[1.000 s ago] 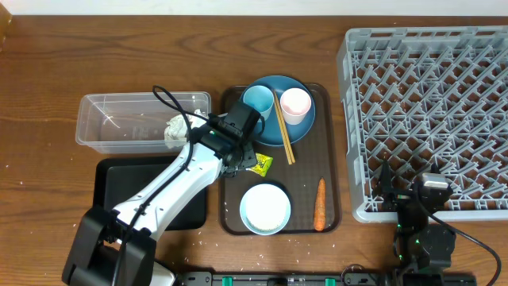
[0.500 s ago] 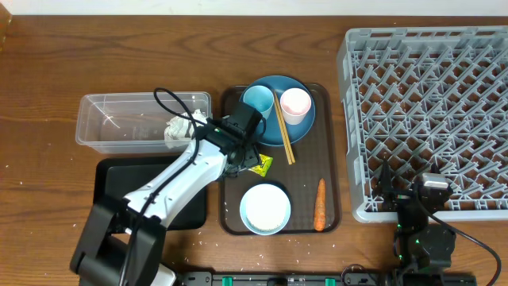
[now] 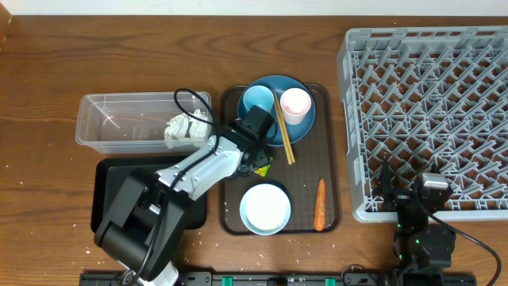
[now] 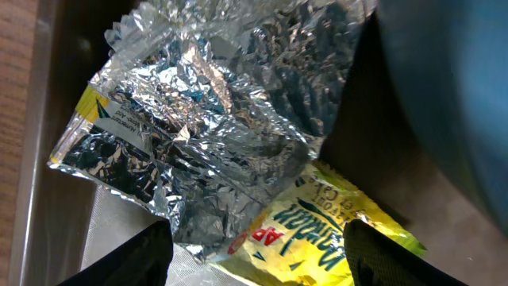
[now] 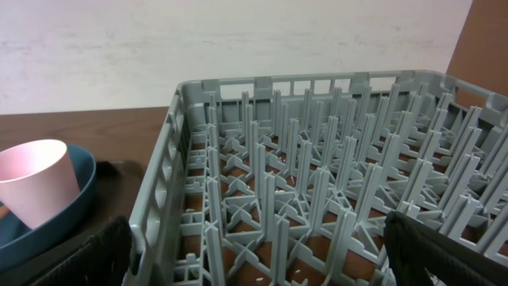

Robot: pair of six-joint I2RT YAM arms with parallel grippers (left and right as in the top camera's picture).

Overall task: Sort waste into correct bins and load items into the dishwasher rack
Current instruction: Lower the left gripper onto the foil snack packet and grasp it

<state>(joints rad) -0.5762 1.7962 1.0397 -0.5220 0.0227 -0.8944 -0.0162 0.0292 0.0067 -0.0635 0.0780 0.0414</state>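
Observation:
My left gripper (image 4: pixel 258 258) hangs open just above the yellow-green snack wrapper (image 4: pixel 317 238) and the crumpled silvery foil scrap (image 4: pixel 206 119). One dark finger (image 4: pixel 135 258) stands on each side of them, and nothing is gripped. In the overhead view this gripper (image 3: pixel 252 157) hovers over the wrapper (image 3: pixel 260 165), beside the dark blue plate (image 3: pixel 266 131). The plate carries a light blue cup (image 3: pixel 255 99), a pink cup (image 3: pixel 296 103) and chopsticks (image 3: pixel 284 131). My right gripper (image 5: pixel 262 262) is wide open and empty, facing the grey rack (image 5: pixel 262 159).
The brown serving tray (image 3: pixel 333 159) also holds a pale bowl (image 3: pixel 265 209) and a carrot (image 3: pixel 320 204). A white tissue (image 3: pixel 181 127) lies in the clear tub (image 3: pixel 111 119), with the black tray (image 3: pixel 111 183) in front of it. The rack (image 3: pixel 429 111) fills the right side.
My left arm has moved down over the wrapper. The right arm has not moved.

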